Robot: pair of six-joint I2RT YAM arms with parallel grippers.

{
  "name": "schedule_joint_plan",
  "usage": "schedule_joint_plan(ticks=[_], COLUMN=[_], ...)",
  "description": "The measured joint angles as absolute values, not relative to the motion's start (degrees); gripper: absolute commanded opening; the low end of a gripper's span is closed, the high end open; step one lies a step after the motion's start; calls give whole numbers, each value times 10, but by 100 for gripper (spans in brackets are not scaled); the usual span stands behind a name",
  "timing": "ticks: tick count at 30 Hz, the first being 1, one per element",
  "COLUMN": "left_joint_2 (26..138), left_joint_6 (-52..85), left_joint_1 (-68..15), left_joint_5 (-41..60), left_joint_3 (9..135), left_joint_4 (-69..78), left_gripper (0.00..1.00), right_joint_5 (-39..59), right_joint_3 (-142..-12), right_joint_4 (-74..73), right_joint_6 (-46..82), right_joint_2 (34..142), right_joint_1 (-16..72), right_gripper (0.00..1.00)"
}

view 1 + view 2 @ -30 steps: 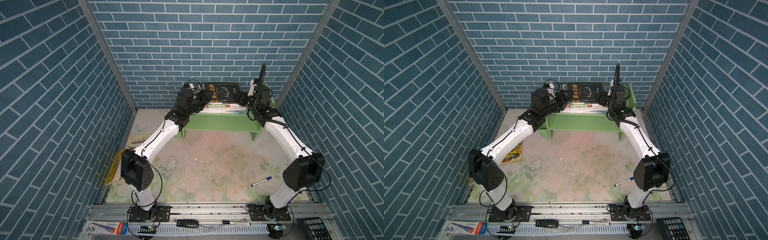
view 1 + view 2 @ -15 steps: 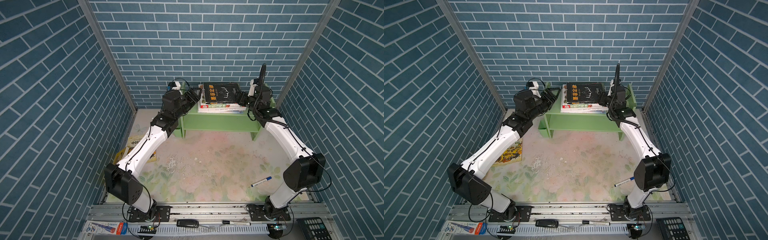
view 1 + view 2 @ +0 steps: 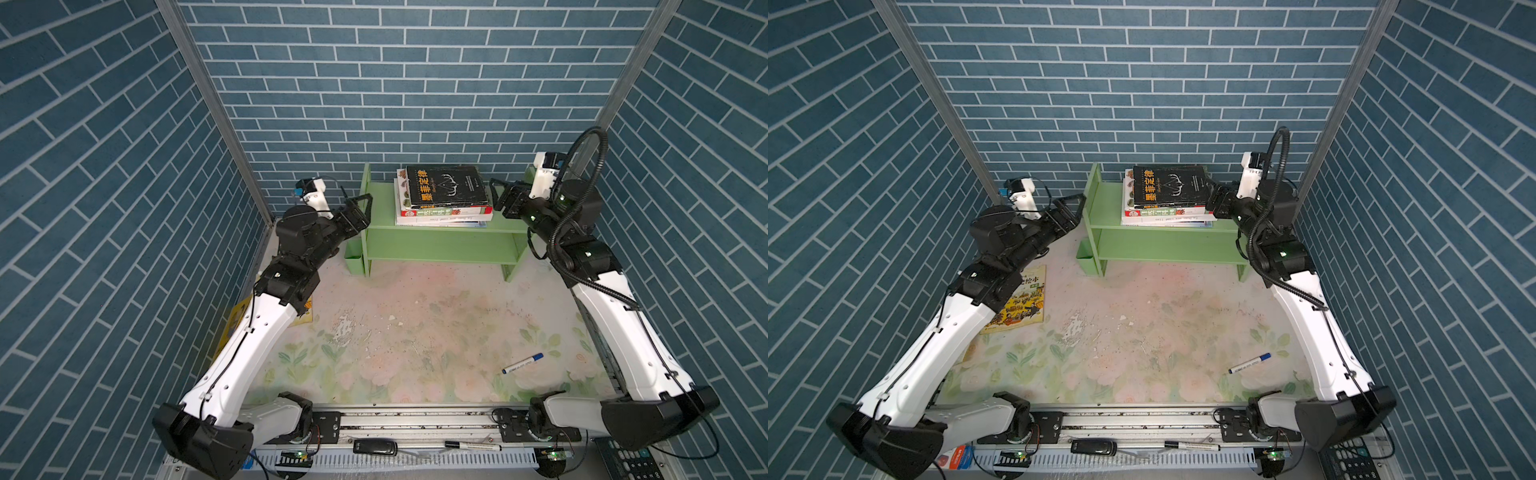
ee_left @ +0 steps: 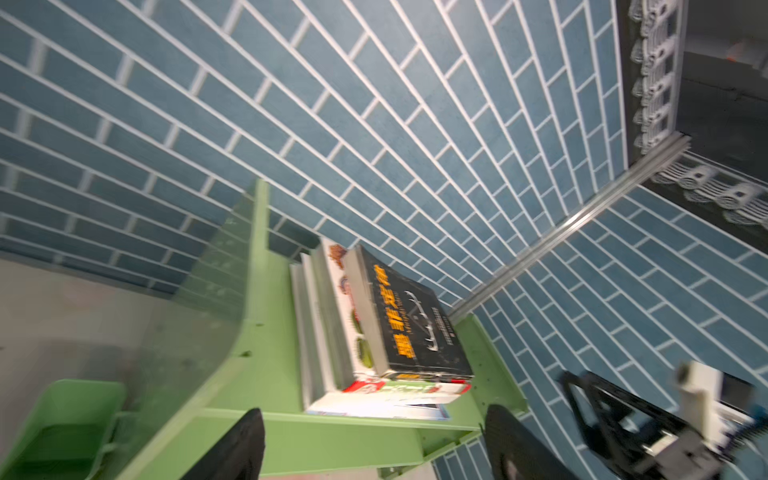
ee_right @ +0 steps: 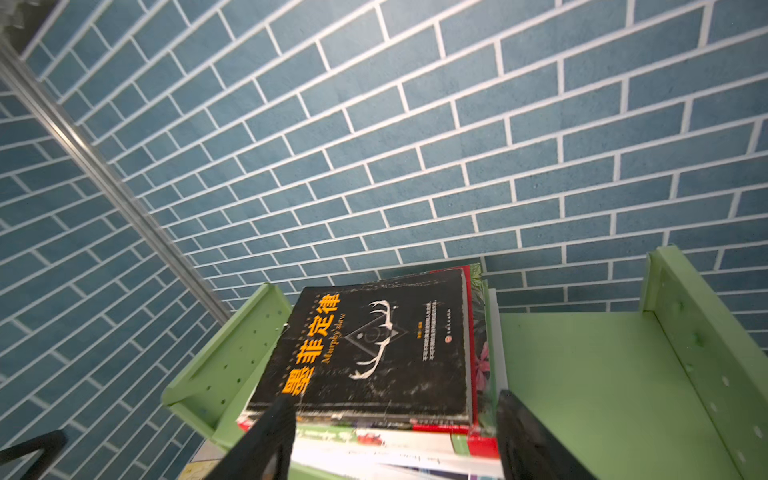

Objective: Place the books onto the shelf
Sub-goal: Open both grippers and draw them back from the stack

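Note:
Several books lie stacked flat on the top tier of the light green shelf (image 3: 440, 245) (image 3: 1167, 249). The black book with orange characters (image 3: 446, 185) (image 3: 1169, 185) (image 4: 411, 328) (image 5: 374, 349) is on top. A yellow illustrated book (image 3: 1021, 301) lies on the floor at the left, partly under my left arm. My left gripper (image 3: 362, 208) (image 3: 1073, 205) (image 4: 376, 444) is open and empty, just outside the shelf's left side panel. At the right end of the stack, my right gripper (image 3: 496, 199) (image 3: 1210, 199) (image 5: 395, 440) is open, its jaws apart and close to the books' edge.
A small green cup-box (image 3: 354, 259) (image 4: 62, 428) hangs on the shelf's left side. A blue-capped marker pen (image 3: 523, 363) (image 3: 1249, 363) lies on the floral mat at the front right. Brick-pattern walls close in on three sides. A metal rail (image 3: 415, 419) runs along the front.
My left gripper has let go of the black book's left end and drawn back to the left, past the shelf's side panel. Both grippers have opened wider. The right arm has risen and drawn back a little.

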State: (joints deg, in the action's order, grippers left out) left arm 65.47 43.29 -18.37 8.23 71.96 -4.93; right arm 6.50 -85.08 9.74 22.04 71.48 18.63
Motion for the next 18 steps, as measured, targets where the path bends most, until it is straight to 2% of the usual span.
schedule_joint_plan(ticks=[4, 5, 6, 8, 13, 18], left_joint_2=[598, 590, 587, 583, 598, 668], left_joint_6=[403, 393, 386, 368, 356, 363], left_joint_1=[-107, -90, -77, -48, 23, 114], left_joint_5=[65, 56, 50, 36, 17, 20], left_joint_3=[666, 657, 651, 632, 565, 516], left_joint_4=[-123, -146, -164, -195, -223, -220], left_gripper=[94, 95, 96, 100, 100, 100], right_joint_5=[93, 97, 99, 99, 79, 66], right_joint_3=[-761, -736, -717, -676, -605, -539], right_joint_4=[85, 84, 85, 90, 98, 83], right_joint_6=[249, 259, 267, 283, 316, 364], right_joint_2=[651, 641, 634, 625, 606, 593], right_joint_1=[188, 190, 193, 207, 264, 303], right_gripper=[79, 82, 90, 94, 95, 95])
